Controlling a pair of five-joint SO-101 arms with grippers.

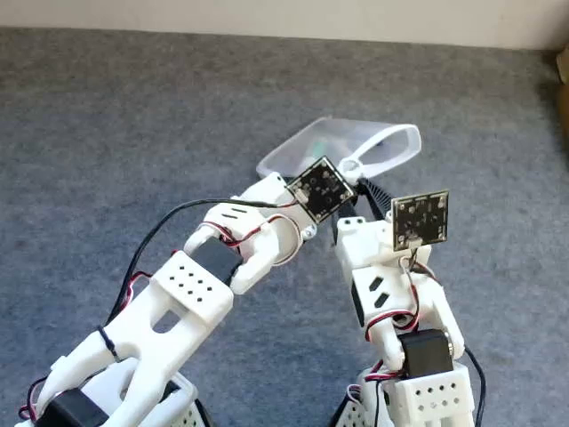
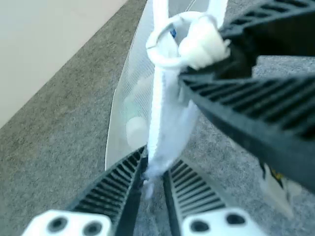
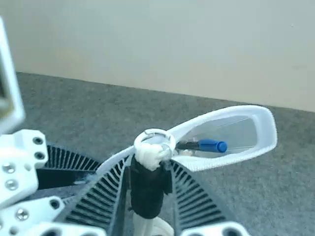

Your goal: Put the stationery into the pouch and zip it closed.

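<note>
A translucent pouch (image 1: 333, 142) with a white zipper edge lies on the grey carpet, its mouth partly open. Inside it lies a blue-capped pen (image 3: 209, 145). Pale items (image 2: 135, 125) show blurred through the pouch wall (image 2: 123, 93). My left gripper (image 2: 153, 169) is shut on the end of the pouch's white zipper tape. Just beyond it, my right gripper (image 3: 150, 164) is shut on the zipper pull (image 3: 152, 150), a ring with a white bead. In the left wrist view that pull (image 2: 194, 42) sits between the right gripper's black fingers (image 2: 246, 103).
Grey carpet (image 1: 107, 133) covers the whole work area, and a pale wall (image 3: 172, 44) rises behind it. Both arms crowd together at the pouch's near end, their camera boards (image 1: 322, 189) above the fingers. A brown object (image 1: 564, 84) shows at the right edge.
</note>
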